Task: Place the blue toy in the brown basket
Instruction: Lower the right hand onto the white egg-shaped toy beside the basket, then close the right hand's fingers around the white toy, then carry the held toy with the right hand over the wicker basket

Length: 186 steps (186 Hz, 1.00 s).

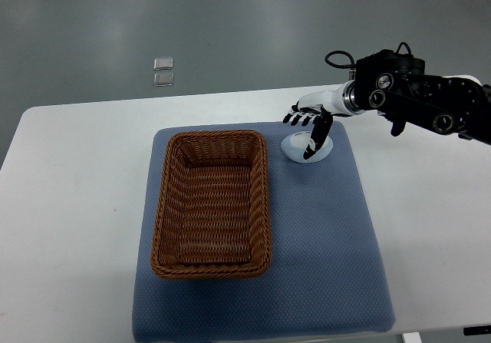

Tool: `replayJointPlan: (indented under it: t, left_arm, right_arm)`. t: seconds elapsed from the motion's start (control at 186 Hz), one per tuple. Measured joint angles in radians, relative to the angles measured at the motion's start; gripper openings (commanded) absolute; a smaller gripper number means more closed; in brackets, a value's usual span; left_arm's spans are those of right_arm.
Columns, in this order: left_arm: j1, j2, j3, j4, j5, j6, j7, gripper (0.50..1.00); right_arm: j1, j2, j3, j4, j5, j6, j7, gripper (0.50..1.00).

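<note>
— Where do we see the toy (295,148)?
— On the blue mat (330,266), just right of the empty basket (212,203). Our right hand (308,128) hangs over it, fingers loose, thumb touching, nothing gripped. Nothing lies between them.

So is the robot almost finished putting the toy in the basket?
Not yet. The brown basket has nothing in it. The pale bluish toy lies on the blue mat, just right of the basket's far corner. The right hand is over the toy, fingers reaching down onto it, but a firm grip isn't clear. Still left: lifting it, carrying it over and dropping it in.
</note>
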Motion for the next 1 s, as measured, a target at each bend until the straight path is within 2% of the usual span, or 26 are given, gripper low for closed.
replayJointPlan:
  t: [0.258,0.457,0.51,0.526,0.532,0.537,0.543,0.559,0.58,0.612,0.682,0.859,0.999]
  left_arm:
    - [0.0,0.0,0.0,0.0,0.0,0.0,0.0,1.0]
    - [0.0,0.0,0.0,0.0,0.0,0.0,0.0,1.0]
    - [0.0,0.0,0.0,0.0,0.0,0.0,-0.001,1.0]
    - [0.0,0.0,0.0,0.0,0.0,0.0,-0.001,1.0]
    - [0.0,0.0,0.0,0.0,0.0,0.0,-0.001,1.0]
    - [0.0,0.0,0.0,0.0,0.0,0.0,-0.001,1.0]
    - [0.0,0.0,0.0,0.0,0.0,0.0,-0.001,1.0]
    - [0.0,0.0,0.0,0.0,0.0,0.0,-0.001,1.0]
    - [0.0,0.0,0.0,0.0,0.0,0.0,-0.001,1.0]
    - [0.0,0.0,0.0,0.0,0.0,0.0,-0.001,1.0]
    - [0.0,0.0,0.0,0.0,0.0,0.0,-0.001,1.0]
    - [0.0,0.0,-0.001,0.0,0.0,0.0,-0.001,1.0]
    - [0.0,0.0,-0.002,0.001,0.0,0.0,-0.001,1.0]
  right_arm:
    - [-0.055,0.004,-0.001,-0.004,-0.075,-0.071,0.023,0.893]
    - [-0.08,0.007,-0.002,-0.013,-0.094,-0.091,0.032,0.821]
    - [-0.083,0.011,-0.003,-0.017,-0.095,-0.103,0.037,0.762]
    - [-0.085,0.013,-0.004,-0.018,-0.097,-0.107,0.04,0.715]
    - [-0.085,0.014,-0.004,-0.019,-0.097,-0.109,0.04,0.715]
    - [-0.086,0.015,-0.004,-0.02,-0.098,-0.11,0.041,0.687]
    - [-0.087,0.015,-0.004,-0.02,-0.099,-0.111,0.042,0.686]
    - [-0.089,0.017,-0.005,-0.022,-0.101,-0.114,0.043,0.636]
    - [-0.091,0.021,-0.005,-0.025,-0.106,-0.118,0.046,0.595]
    - [-0.095,0.026,-0.005,-0.03,-0.115,-0.123,0.05,0.556]
    - [-0.106,0.039,-0.005,-0.038,-0.141,-0.129,0.06,0.507]
    - [-0.109,0.042,-0.002,-0.042,-0.163,-0.126,0.072,0.5]
    - [-0.051,0.003,0.002,-0.013,-0.151,-0.1,0.072,0.5]
